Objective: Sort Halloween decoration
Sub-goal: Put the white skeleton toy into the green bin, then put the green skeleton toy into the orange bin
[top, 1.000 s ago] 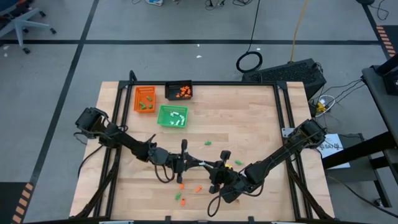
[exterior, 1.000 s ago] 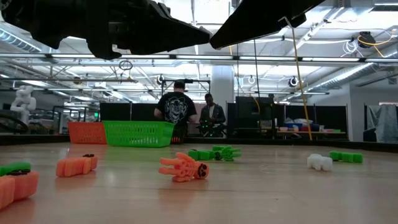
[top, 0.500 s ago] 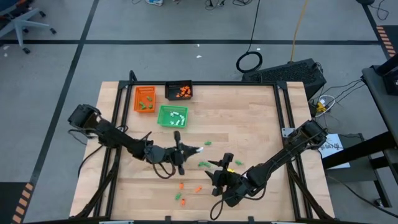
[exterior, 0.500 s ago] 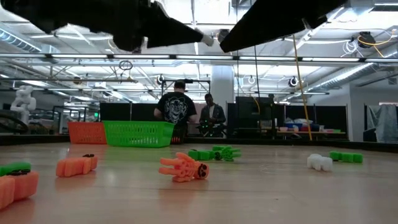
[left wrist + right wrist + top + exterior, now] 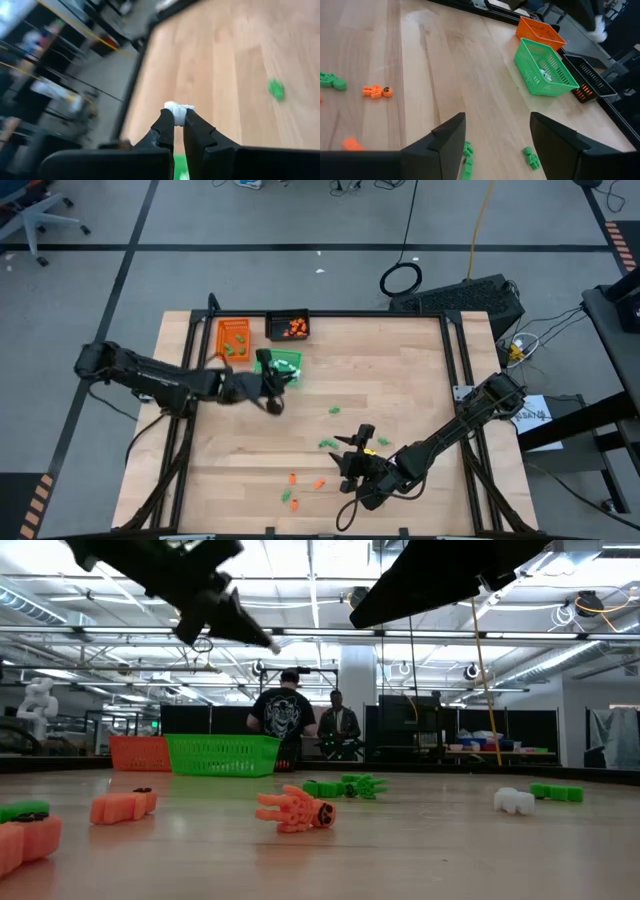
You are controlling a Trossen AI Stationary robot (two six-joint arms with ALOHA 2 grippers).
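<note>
The left gripper (image 5: 179, 116) pinches one white piece (image 5: 179, 107) above the green tray (image 5: 283, 364), one of three trays; the right gripper (image 5: 497, 131) hangs released.

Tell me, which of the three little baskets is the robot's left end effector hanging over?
The green basket. The left end effector, shut on a white piece, hangs over it; the orange basket and black basket lie beyond.

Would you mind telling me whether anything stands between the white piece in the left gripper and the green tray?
Nothing visible does. The left gripper holds the white piece by the green tray's edge, with only open air between them.
</note>
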